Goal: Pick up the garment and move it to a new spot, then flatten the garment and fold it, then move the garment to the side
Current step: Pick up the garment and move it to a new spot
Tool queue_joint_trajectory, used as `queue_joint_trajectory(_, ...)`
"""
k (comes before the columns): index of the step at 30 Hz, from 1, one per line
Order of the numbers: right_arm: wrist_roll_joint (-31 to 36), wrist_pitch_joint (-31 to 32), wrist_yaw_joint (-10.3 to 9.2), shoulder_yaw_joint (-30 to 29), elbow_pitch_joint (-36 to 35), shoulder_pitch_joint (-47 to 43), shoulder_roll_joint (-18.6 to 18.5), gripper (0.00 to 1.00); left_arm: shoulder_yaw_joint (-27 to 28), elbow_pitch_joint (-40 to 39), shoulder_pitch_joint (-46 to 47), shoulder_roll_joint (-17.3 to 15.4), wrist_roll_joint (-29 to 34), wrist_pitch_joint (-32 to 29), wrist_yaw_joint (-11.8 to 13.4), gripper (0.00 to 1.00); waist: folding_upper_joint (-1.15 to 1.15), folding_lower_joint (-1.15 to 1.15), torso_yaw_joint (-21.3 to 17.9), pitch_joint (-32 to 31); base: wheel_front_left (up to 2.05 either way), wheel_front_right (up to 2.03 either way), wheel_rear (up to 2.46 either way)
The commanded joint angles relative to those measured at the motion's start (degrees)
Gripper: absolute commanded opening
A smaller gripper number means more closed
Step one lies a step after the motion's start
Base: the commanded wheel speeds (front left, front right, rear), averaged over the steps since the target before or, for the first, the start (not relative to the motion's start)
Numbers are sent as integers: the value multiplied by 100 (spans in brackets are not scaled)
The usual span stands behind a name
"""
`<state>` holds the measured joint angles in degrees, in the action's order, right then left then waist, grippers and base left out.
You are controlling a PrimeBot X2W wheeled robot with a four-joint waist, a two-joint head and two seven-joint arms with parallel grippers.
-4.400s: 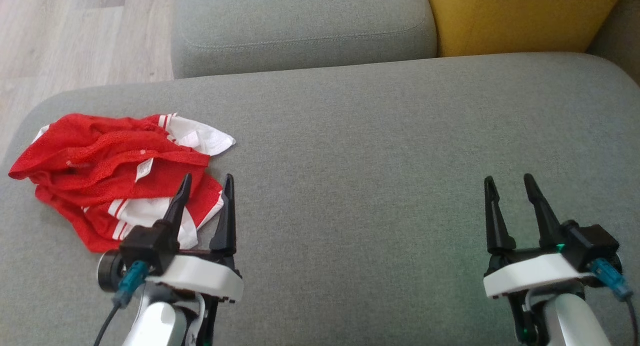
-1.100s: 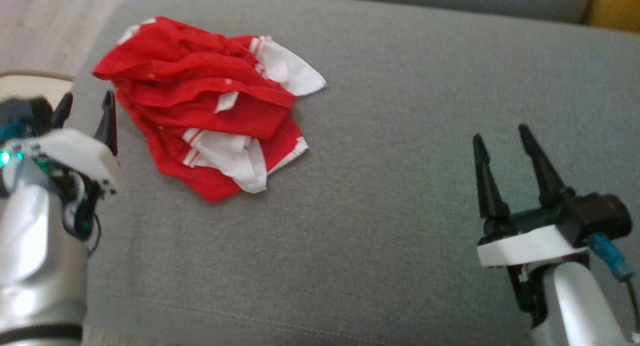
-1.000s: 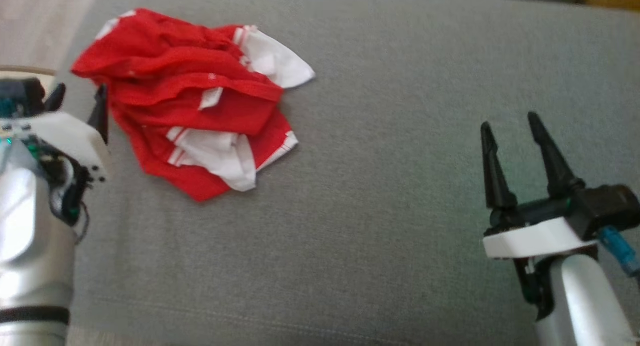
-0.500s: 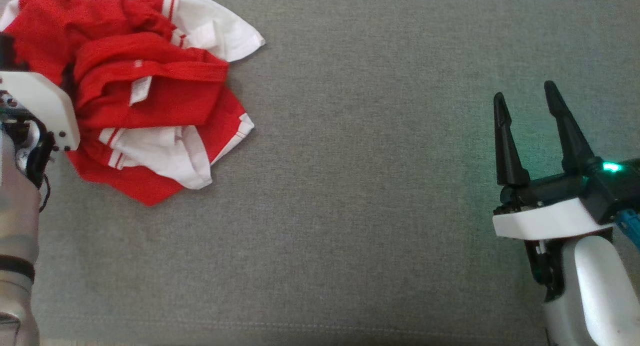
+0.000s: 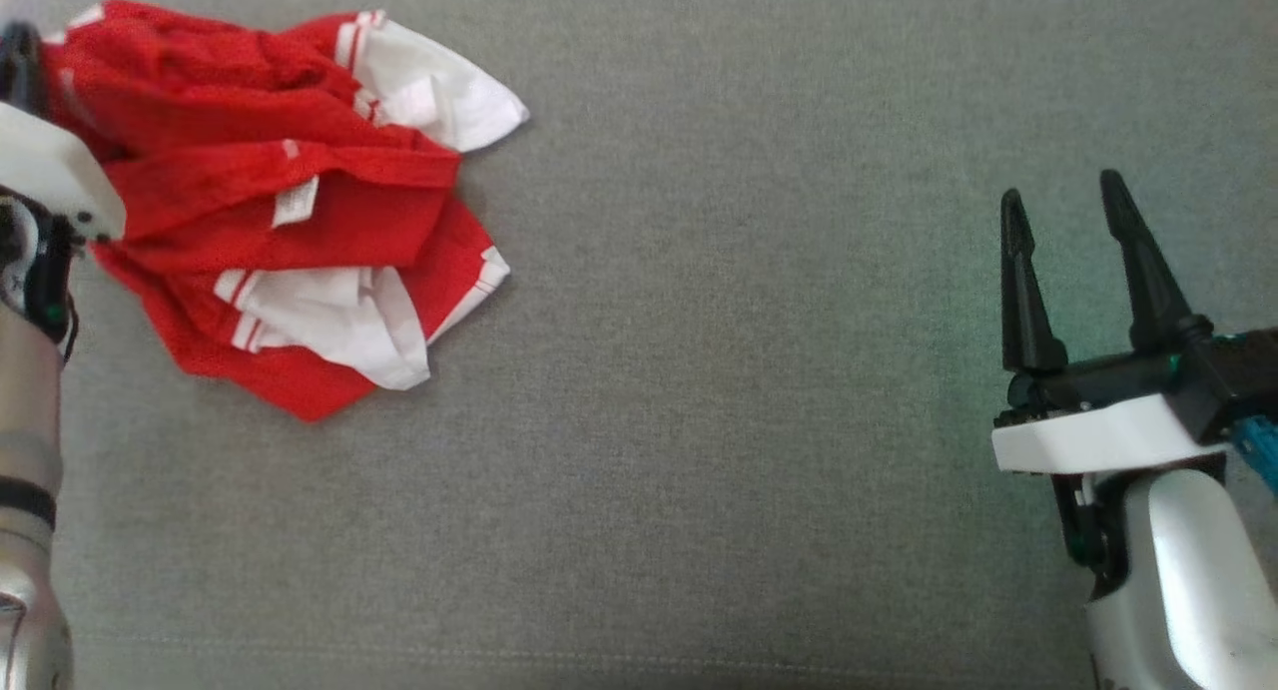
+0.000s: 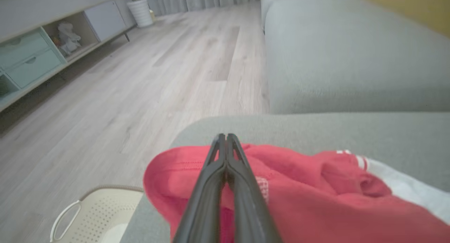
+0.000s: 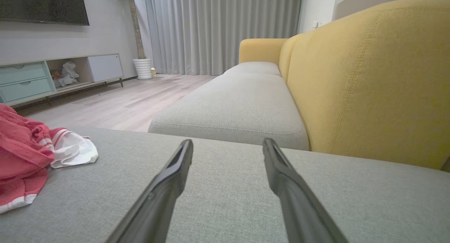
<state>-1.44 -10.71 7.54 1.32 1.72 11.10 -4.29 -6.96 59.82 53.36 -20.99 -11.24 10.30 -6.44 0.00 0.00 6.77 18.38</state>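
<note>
A crumpled red and white garment (image 5: pixel 290 211) lies at the left end of a grey sofa cushion (image 5: pixel 749 370). The left gripper (image 6: pixel 223 139) sits over its red edge, fingers pressed together; whether they pinch cloth is unclear. The right gripper (image 5: pixel 1061 186), fingers spread and empty, is well apart from it.
</note>
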Motion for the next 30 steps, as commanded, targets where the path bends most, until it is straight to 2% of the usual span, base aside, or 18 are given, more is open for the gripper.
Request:
queue_joint_trajectory(1, -14, -66, -5, 122, -132, -11, 49, 100, 153, -222, 257, -302, -23, 126, 45, 0, 0, 0, 78, -243, 0, 0, 0)
queue_joint_trajectory(6, -58, -126, -5, 133, 34, -57, 96, 100, 228, -770, 319, -200, -155, 396, 32, 0, 0, 0, 179, -612, 0, 0, 0)
queue_joint_trajectory(12, -121, -201, -5, 198, 236, -119, 129, 100, 215, -1799, 195, 0, -262, 455, 9, 0, 0, 0, 218, -994, 0, 0, 0)
queue_joint_trajectory(16, -177, -252, -5, 227, 345, -108, 137, 100, 32, -2662, 154, 251, -309, 451, -18, 0, 0, 0, 153, -1207, 0, 0, 0)
queue_joint_trajectory(23, -461, -358, -5, 325, 479, 53, 140, 100, -443, -4063, 583, 813, -334, -26, -15, 0, 0, 0, -252, -1363, 0, 0, 0)
queue_joint_trajectory(30, -603, -413, -5, 323, 517, 245, 140, 100, -961, -4376, 1198, 1522, -269, -369, 187, 0, 0, 0, -881, -1290, 0, 0, 0)
